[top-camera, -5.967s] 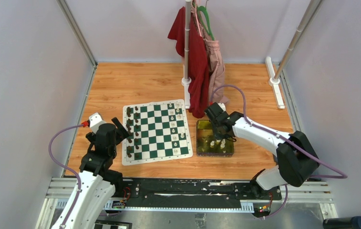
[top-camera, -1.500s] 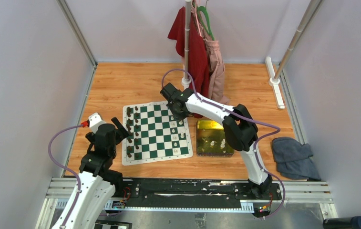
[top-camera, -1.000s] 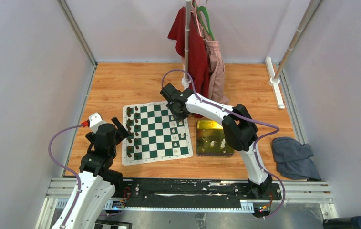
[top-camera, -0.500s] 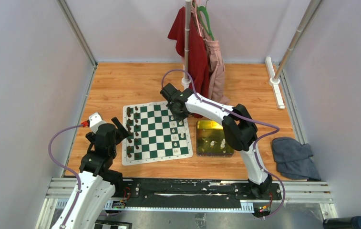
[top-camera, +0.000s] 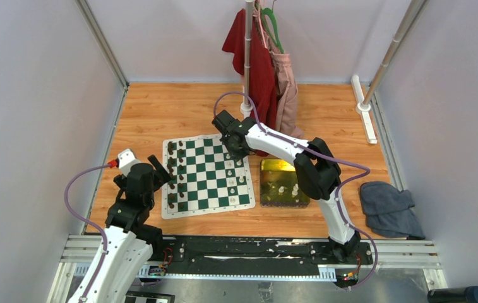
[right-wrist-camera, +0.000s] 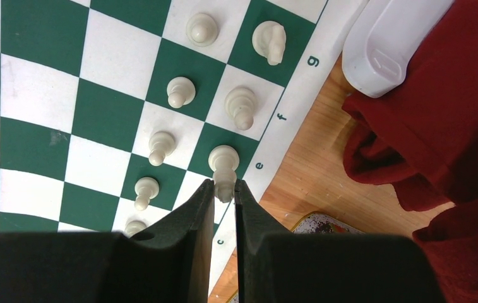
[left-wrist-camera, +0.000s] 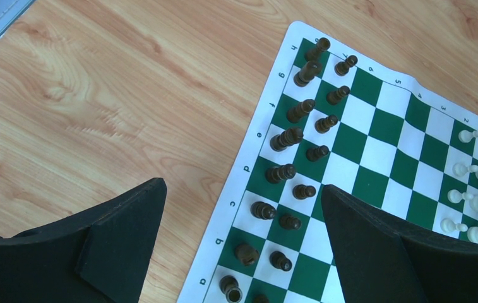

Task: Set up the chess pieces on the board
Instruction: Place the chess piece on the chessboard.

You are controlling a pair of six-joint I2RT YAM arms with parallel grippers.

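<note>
Right gripper [right-wrist-camera: 225,189] clamped on top of tall cream-white chess piece [right-wrist-camera: 223,159]. Piece's base set on green square in outermost row of board [right-wrist-camera: 34,82], beside letter e. More cream-white chessmen [right-wrist-camera: 241,104] lined up in two rows alongside. Red garment [right-wrist-camera: 451,95] seen just beyond board edge. Left gripper [left-wrist-camera: 241,189] held spread wide, nothing between fingers, above board's border near dark brown chessmen [left-wrist-camera: 286,136]. Few cream pieces seen in yellow-green tray [top-camera: 268,165].

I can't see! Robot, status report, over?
Left gripper open beside green-and-white chess mat. Right gripper shut on cream-white plastic chess piece at mat's edge row. Red cloth nearby, not touching.
</note>
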